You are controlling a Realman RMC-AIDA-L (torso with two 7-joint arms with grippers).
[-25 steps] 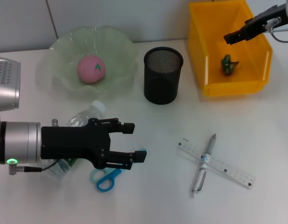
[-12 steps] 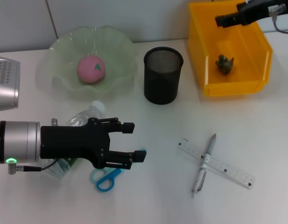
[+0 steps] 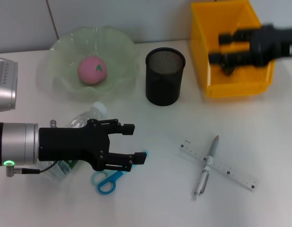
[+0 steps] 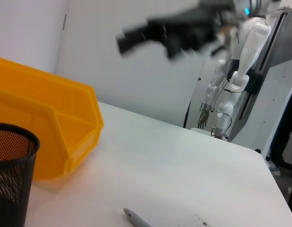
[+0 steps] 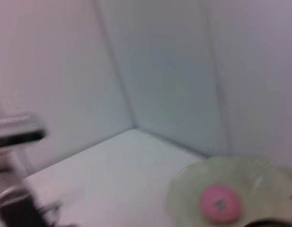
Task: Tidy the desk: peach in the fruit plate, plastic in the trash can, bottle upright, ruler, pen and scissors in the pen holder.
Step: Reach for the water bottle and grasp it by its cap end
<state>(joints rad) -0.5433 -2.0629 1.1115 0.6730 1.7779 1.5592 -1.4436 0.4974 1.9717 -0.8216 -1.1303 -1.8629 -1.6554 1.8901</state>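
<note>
Left gripper (image 3: 135, 143) sits low over the near-left part of the white table (image 3: 155, 198), fingers spread apart with nothing between them, hovering just above the blue-handled scissors (image 3: 108, 178) and right beside the clear bottle (image 3: 84, 120), which lies on its side with its cap pointing toward the far edge. Right gripper (image 3: 221, 47) is blurred, hanging over the yellow trash bin (image 3: 231, 87) at the far right; it looks like two dark prongs apart but I cannot tell for sure whether it is open or closed. A dark green scrap of plastic (image 3: 229, 69) seems to lie inside the bin, mostly hidden behind that gripper. Pink peach (image 3: 92, 69) is in the green fruit plate (image 3: 60, 52) at the far left. Black mesh pen holder (image 3: 165, 75) stands upright between plate and bin, looks empty. Ruler (image 3: 226, 168) lies flat on the near-right of the table with the pen (image 3: 206, 166) crossing over it, touching. Left wrist view shows the bin, the holder rim, the pen tip and the other arm's blurred gripper up high, plus a white humanoid robot (image 4: 233, 71) standing in the background past the table.
</note>
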